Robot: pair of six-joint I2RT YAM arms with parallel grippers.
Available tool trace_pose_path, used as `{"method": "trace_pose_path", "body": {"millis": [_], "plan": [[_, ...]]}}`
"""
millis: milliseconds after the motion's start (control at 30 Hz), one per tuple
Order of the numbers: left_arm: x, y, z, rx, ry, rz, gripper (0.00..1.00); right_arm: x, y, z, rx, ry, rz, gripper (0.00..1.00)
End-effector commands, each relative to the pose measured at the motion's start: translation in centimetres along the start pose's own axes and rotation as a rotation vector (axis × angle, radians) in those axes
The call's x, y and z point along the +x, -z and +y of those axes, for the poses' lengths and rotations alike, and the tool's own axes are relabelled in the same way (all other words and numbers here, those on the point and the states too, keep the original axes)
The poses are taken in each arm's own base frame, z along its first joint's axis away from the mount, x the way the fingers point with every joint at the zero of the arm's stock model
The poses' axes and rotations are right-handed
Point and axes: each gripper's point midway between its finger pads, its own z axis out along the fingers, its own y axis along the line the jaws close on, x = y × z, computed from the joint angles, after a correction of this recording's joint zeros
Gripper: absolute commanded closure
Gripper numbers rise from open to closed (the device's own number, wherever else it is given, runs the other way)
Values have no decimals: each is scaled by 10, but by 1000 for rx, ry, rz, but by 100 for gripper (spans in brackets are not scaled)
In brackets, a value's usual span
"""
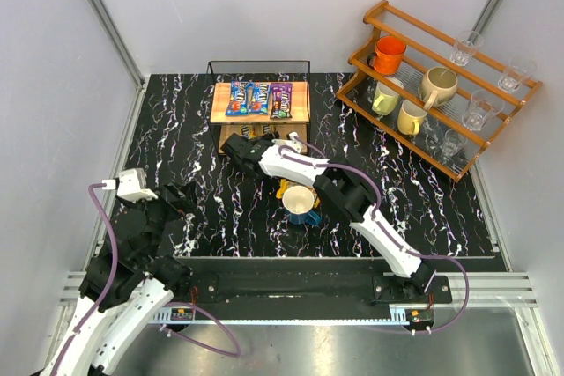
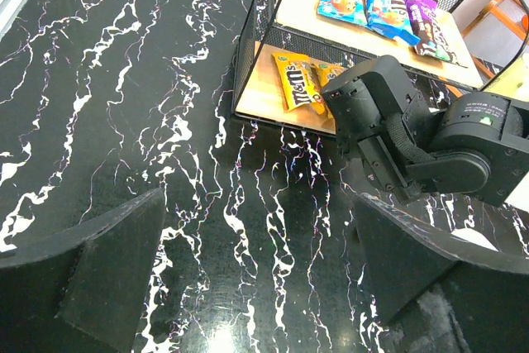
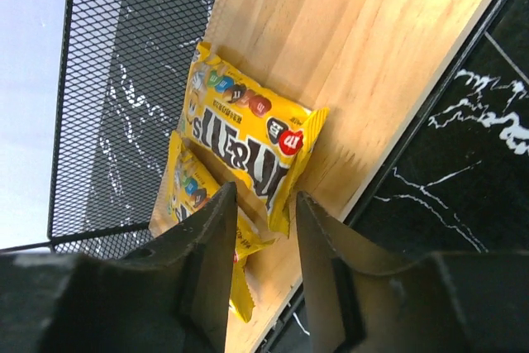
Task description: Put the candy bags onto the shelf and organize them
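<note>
right gripper (image 3: 264, 197): jaws narrowly parted over yellow glossy candy packet (image 3: 240, 134) (second yellow one beneath) | lower board, light wooden wire-framed shelf (image 3: 355, 55) | left gripper (image 2: 260, 254): jaws wide, near-left

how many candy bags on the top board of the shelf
3, in a row: left blue bag, middle blue bag, purple bag at right. The top board is uncovered, so none seem hidden.

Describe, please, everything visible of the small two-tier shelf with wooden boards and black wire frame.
The small two-tier shelf has light wooden boards in a black wire frame with mesh panels. It stands upright on the black marbled table. Two blue packets and a purple packet lie on top; yellow packets lie on the lower board, near the right gripper.
</note>
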Motion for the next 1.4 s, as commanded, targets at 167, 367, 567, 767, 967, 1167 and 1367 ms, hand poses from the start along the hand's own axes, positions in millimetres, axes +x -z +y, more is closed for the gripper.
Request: {"method": "trace_pose_path", "body": {"millis": [167, 367, 567, 767, 967, 1167, 1367], "plan": [[-12, 4, -1, 3, 23, -36, 1, -29, 41, 37, -141, -219, 14, 39], [-12, 4, -2, 7, 22, -35, 1, -50, 67, 54, -276, -145, 56, 35], [-11, 3, -2, 7, 20, -30, 1, -50, 95, 75, -407, -51, 144, 34], [-10, 3, -3, 7, 19, -27, 1, -39, 134, 74, -481, 35, 232, 34], [-9, 2, -3, 9, 14, -21, 1, -64, 198, 80, -711, 327, 199, 34], [-8, 2, -5, 16, 12, -14, 1, -176, 224, 69, -775, 533, 64, 30], [-6, 1, -7, 23, 7, -8, 1, -271, 185, -10, -521, 628, 111, 25]]}}
